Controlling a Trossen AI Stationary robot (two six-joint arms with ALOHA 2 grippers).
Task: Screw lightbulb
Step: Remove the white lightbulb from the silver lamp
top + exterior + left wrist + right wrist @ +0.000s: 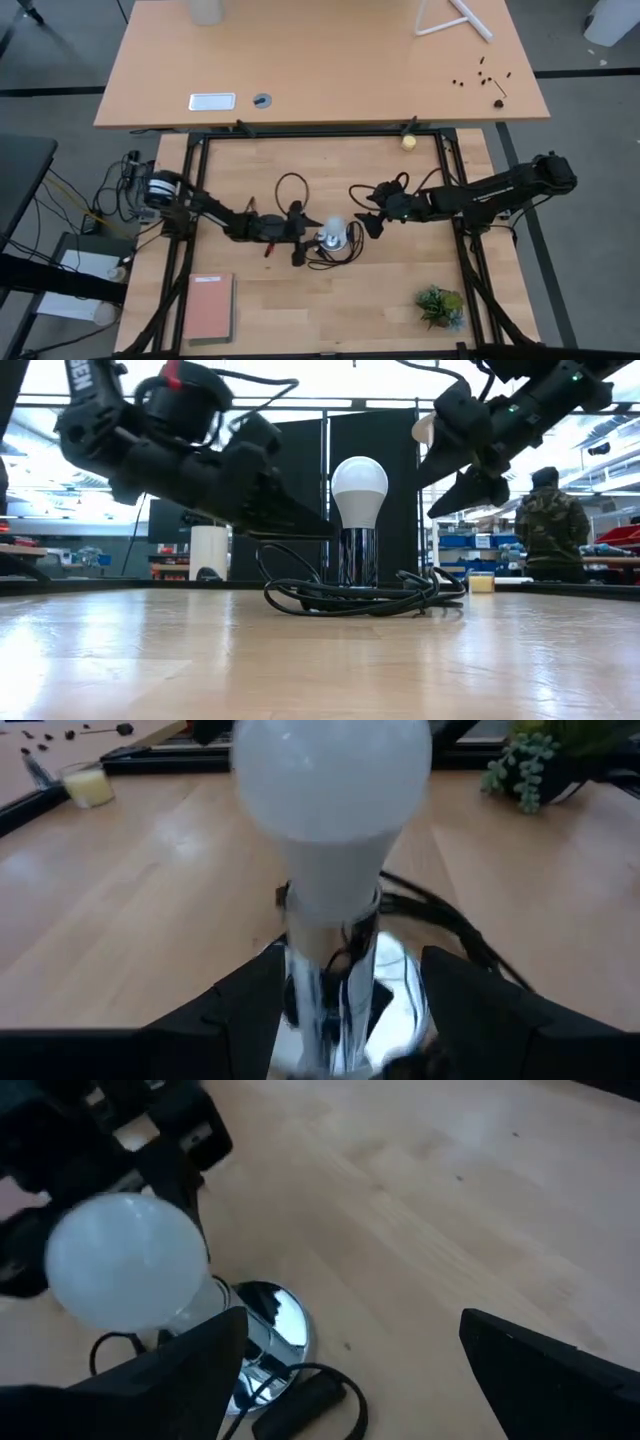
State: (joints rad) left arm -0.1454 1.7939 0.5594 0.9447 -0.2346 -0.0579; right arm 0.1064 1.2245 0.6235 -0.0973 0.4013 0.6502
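The white frosted lightbulb (pixel 336 224) stands upright, base down, in the chrome socket (pixel 357 556), which stands on the table. The bulb also shows in the low view (pixel 359 488), left wrist view (pixel 330 790) and right wrist view (pixel 125 1270). My left gripper (pixel 312 238) is low at the socket's left, open, with one finger on either side of the chrome stem (pixel 330 995). My right gripper (pixel 366 222) is open and empty, raised to the right of the bulb (pixel 468 468). My left gripper comes level from the table's left, with its fingers (pixel 240 1015) on either side of the socket's stem, below the bulb. I cannot tell whether they touch the chrome.
The socket's black cord (pixel 350 598) lies coiled around its base. A yellowish candle stands at the far edge. A small plant (pixel 440 305) is near right and a red book (pixel 208 305) near left. A person (pixel 550 525) stands beyond the table.
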